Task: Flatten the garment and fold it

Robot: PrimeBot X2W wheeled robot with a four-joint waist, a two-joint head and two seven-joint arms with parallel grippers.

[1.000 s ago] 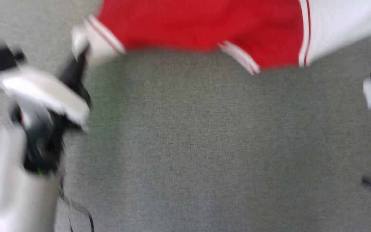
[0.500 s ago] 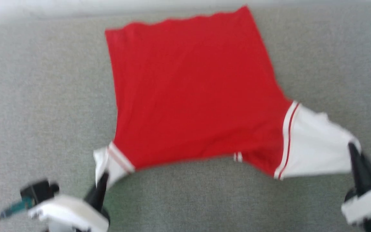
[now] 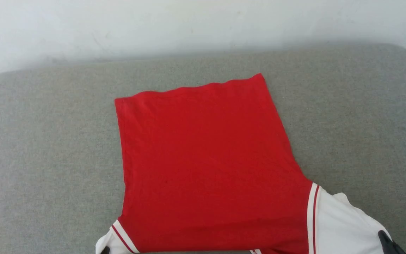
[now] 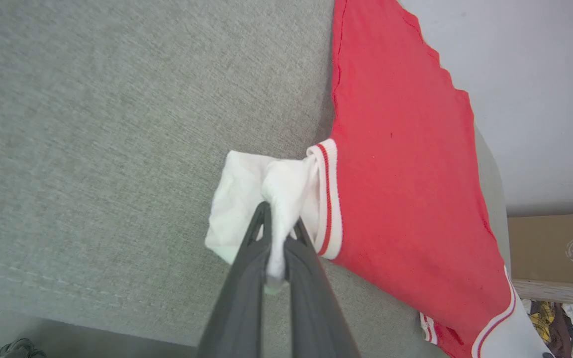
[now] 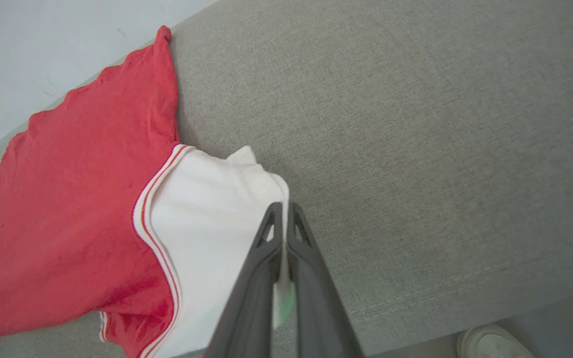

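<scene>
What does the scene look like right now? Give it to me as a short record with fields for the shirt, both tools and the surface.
garment: red body lying mostly flat, hem at the far side, no lettering showing
left sleeve: white, bunched up
right sleeve: white, spread out
left tool: shut on the bunched left sleeve
right tool: shut on the right sleeve's outer edge
surface: grey fabric cushion, pale wall behind
fold: not yet started
</scene>
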